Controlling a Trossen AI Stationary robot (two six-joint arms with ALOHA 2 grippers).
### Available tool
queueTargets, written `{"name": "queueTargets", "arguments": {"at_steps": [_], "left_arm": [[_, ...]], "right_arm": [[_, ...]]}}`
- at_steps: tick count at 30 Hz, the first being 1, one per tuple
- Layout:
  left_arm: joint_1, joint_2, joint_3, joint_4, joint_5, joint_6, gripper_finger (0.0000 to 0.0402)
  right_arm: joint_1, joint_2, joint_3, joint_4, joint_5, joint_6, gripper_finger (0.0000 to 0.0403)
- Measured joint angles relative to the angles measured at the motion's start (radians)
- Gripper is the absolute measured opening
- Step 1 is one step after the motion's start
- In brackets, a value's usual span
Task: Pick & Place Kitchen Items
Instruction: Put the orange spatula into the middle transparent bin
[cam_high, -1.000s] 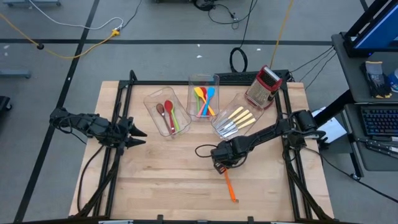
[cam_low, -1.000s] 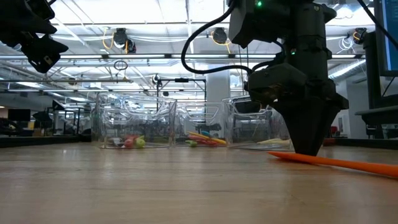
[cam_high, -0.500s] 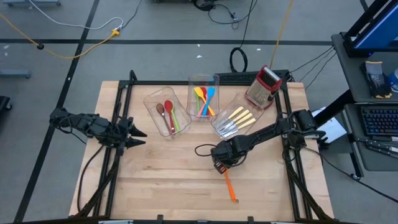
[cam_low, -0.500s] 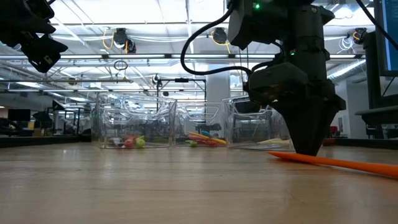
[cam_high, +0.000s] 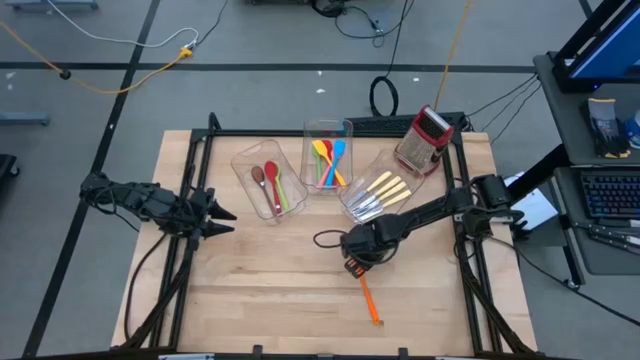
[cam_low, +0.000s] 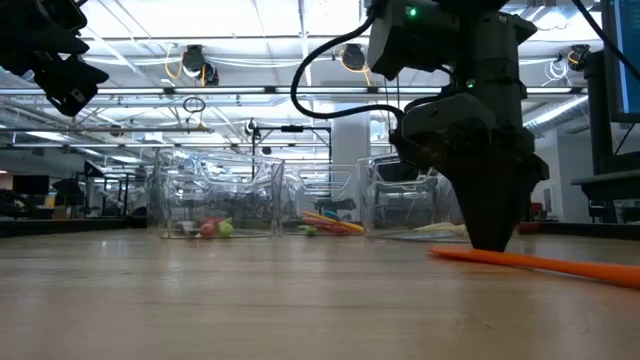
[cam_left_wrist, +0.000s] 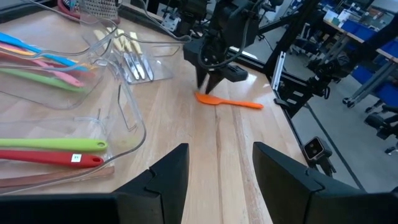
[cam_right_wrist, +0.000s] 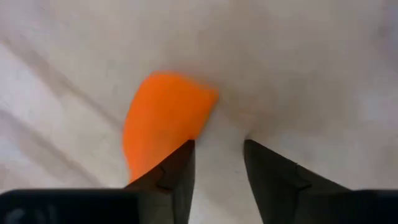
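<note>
An orange spatula (cam_high: 368, 298) lies flat on the wooden table right of centre, its blade (cam_right_wrist: 161, 118) toward the far side. My right gripper (cam_high: 352, 266) points down at that blade end, its fingers open and their tips low at the table (cam_low: 490, 240). Bare wood shows between the fingers, and the blade lies beside one finger (cam_right_wrist: 177, 171). My left gripper (cam_high: 228, 218) hangs open above the table's left side, holding nothing (cam_left_wrist: 214, 180). My right gripper comes at the spatula's blade from above, pointing down. One finger (cam_right_wrist: 177, 171) stands at the blade's edge (cam_right_wrist: 189, 134) and partly covers it. I cannot tell whether it touches. The spatula lies flat on the table.
Three clear bins stand at the far middle: one with spoons (cam_high: 268, 182), one with coloured spatulas (cam_high: 327, 155), one with cream-handled cutlery (cam_high: 378, 190). A red-and-silver grater (cam_high: 424, 140) stands at the far right. Black frame rails (cam_high: 200, 170) run along both sides.
</note>
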Motion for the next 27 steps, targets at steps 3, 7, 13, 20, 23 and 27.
{"name": "queueTargets", "arguments": {"at_steps": [3,7,13,20,23,27], "left_arm": [[0.000,0.000,0.000,0.000,0.000,0.000,0.0179],[0.000,0.000,0.000,0.000,0.001,0.000,0.0179],[0.000,0.000,0.000,0.000,0.001,0.000,0.0179],[0.000,0.000,0.000,0.000,0.001,0.001,0.0179],[0.000,0.000,0.000,0.000,0.000,0.001,0.0179],[0.000,0.000,0.000,0.000,0.000,0.001,0.0179]], "right_arm": [[-0.010,-0.035,-0.002,-0.007,0.019,0.004,0.0156],[-0.006,-0.076,-0.001,0.002,0.012,0.006,0.0189],[0.017,-0.090,0.000,0.066,-0.056,0.025,0.0234],[0.041,-0.091,0.001,0.069,-0.134,0.094,0.0249],[0.050,-0.091,0.002,0.077,-0.133,0.156,0.0249],[0.070,-0.091,0.002,0.118,-0.132,0.222,0.0249]]}}
